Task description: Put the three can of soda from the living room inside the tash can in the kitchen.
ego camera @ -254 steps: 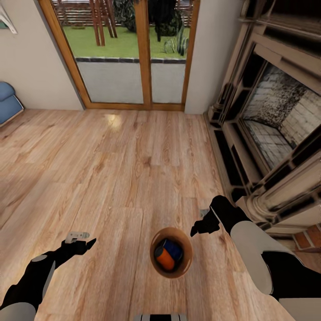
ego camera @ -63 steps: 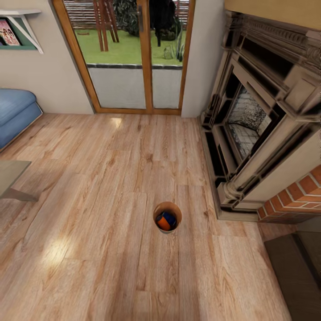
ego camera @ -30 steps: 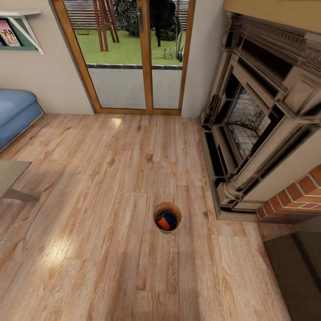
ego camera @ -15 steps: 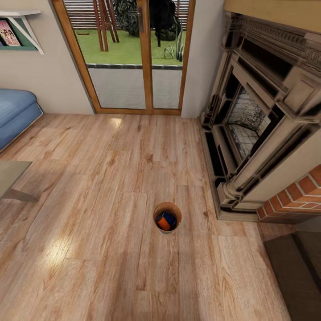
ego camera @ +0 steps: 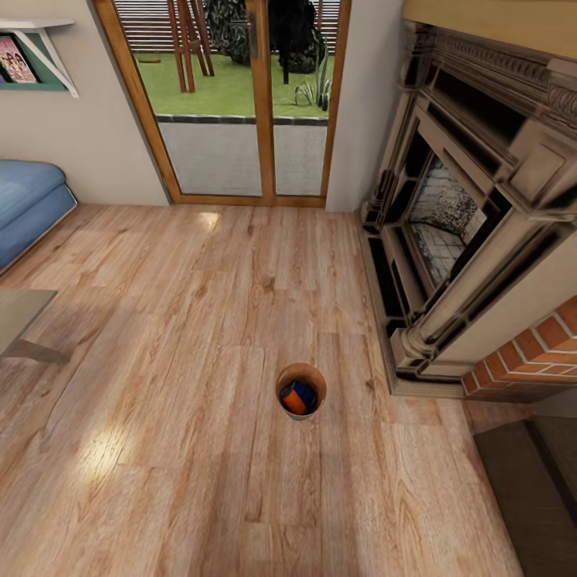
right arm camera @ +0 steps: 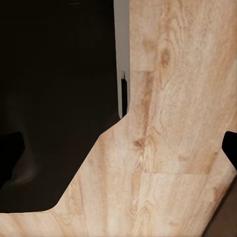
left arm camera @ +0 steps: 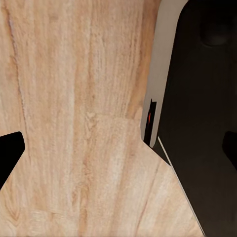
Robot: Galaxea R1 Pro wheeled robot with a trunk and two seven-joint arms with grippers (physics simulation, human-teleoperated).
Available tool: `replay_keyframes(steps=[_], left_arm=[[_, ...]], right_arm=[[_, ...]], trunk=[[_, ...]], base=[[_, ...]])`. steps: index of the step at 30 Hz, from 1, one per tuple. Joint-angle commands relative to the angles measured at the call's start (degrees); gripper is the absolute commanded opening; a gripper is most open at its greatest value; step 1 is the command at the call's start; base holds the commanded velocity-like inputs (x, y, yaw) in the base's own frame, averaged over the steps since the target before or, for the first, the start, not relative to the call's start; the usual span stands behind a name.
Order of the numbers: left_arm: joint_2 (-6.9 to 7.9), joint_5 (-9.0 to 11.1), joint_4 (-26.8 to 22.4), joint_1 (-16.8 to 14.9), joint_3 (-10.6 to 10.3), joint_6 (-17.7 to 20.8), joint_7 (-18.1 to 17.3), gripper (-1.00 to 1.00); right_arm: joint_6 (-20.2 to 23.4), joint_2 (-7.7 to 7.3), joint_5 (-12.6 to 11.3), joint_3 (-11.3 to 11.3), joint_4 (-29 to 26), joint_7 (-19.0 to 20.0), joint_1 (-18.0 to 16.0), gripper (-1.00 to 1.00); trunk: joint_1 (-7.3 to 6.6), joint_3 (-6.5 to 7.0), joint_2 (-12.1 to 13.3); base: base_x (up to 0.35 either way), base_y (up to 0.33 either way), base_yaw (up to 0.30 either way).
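Left end effector [left arm camera: 118, 148] and right end effector [right arm camera: 121, 153], fingertips spread apart and empty, hang over bare floor [ego camera: 160, 336] beside the robot's dark base. Since a second ago nothing has shifted, which suggests a pause. Bin [ego camera: 301, 375] stands on the floor at 6 o'clock of the glass doors [ego camera: 232, 96], holding an orange can [ego camera: 293, 402] and a blue can [ego camera: 305, 393]; the third is hidden.

head high; wrists above floor [ego camera: 184, 336]

- Bare plank floor [ego camera: 200, 336] rings the trash can [ego camera: 301, 377]; open from 6 through 12 o'clock
- Fireplace [ego camera: 473, 232] blocks 2 o'clock; sofa [ego camera: 24, 200] at 10
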Motion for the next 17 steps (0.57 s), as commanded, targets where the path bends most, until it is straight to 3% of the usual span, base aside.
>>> replay_keyframes(steps=[1,17], left_arm=[[0.0,0.0,0.0,0.0,0.0,0.0,0.0,1.0],[0.0,0.0,0.01,0.0,0.0,0.0,0.0,1.0]], right_arm=[[0.0,-0.02,0.0,0.0,0.0,0.01,0.0,1.0],[0.0,-0.01,0.0,0.0,0.0,0.0,0.0,1.0]], trunk=[[0.0,0.0,0.0],[0.0,0.0,0.0]], base=[[0.0,0.0,0.0],[0.0,0.0,0.0]])
